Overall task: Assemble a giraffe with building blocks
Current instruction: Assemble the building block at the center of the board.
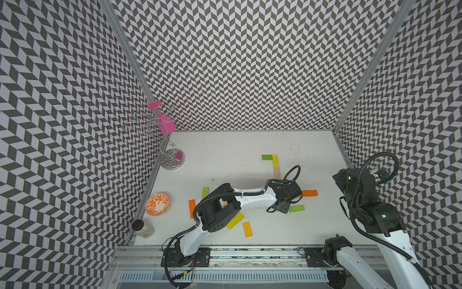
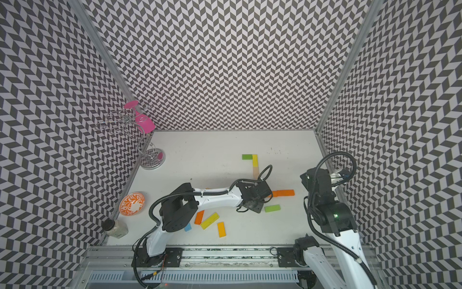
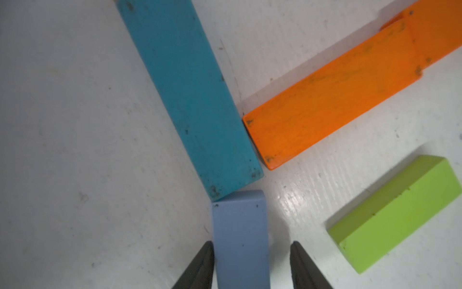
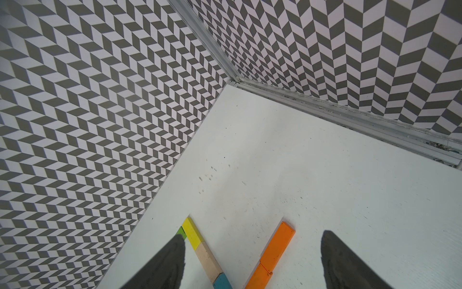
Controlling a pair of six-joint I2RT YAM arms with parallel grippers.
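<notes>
Now: left gripper (image 3: 252, 265) narrowly parted around light-blue block (image 3: 240, 225), one jaw touching its side. It lies flat right of the table's (image 1: 225, 155) centre, butting the teal block's (image 3: 190, 95) end. Lift straight up; sideways drag would likely skew the joint. Meanwhile right gripper (image 4: 252, 237) wide, empty.

On my white table (image 1: 225, 155) planks lie flat: a green, yellow and tan L (image 1: 275, 161) at one o'clock, an orange pair (image 1: 309, 193) at three, a green plank (image 1: 296, 208) at four, and a yellow plank (image 1: 235, 221) at six. My patterned bowl (image 1: 157, 204) sits at nine, the jar (image 1: 145, 227) at eight, and the wire stand (image 1: 172, 160) at ten.
</notes>
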